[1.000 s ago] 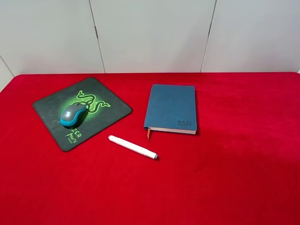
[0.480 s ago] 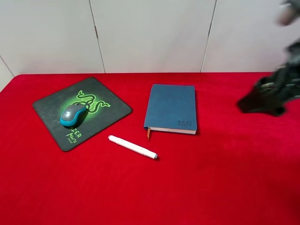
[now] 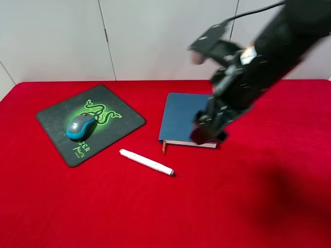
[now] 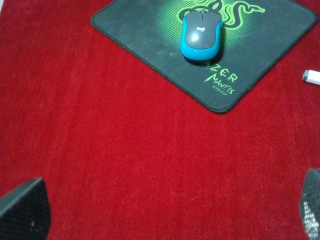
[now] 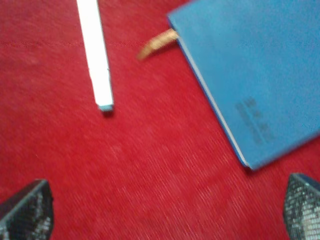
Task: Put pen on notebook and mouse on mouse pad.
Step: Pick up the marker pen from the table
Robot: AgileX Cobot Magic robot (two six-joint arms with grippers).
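Observation:
The grey and teal mouse [image 3: 81,126] [image 4: 201,35] sits on the black mouse pad [image 3: 124,123] [image 4: 145,30] with the green logo, at the left of the table. The white pen [image 3: 146,161] [image 5: 96,55] lies flat on the red cloth between the pad and the blue notebook [image 3: 181,116] [image 5: 250,65]. My right gripper [image 3: 208,133] [image 5: 162,210] hovers blurred over the notebook's near right corner, open and empty. My left gripper [image 4: 167,210] is open and empty above bare cloth short of the pad; its arm is outside the exterior view.
A red cloth [image 3: 258,206] covers the whole table. An orange ribbon [image 5: 157,42] sticks out of the notebook toward the pen. White wall panels [image 3: 155,36] stand behind the far edge.
The right arm has swept in from the right edge to above the notebook's near right corner. Mouse, pad, pen and notebook lie where they were.

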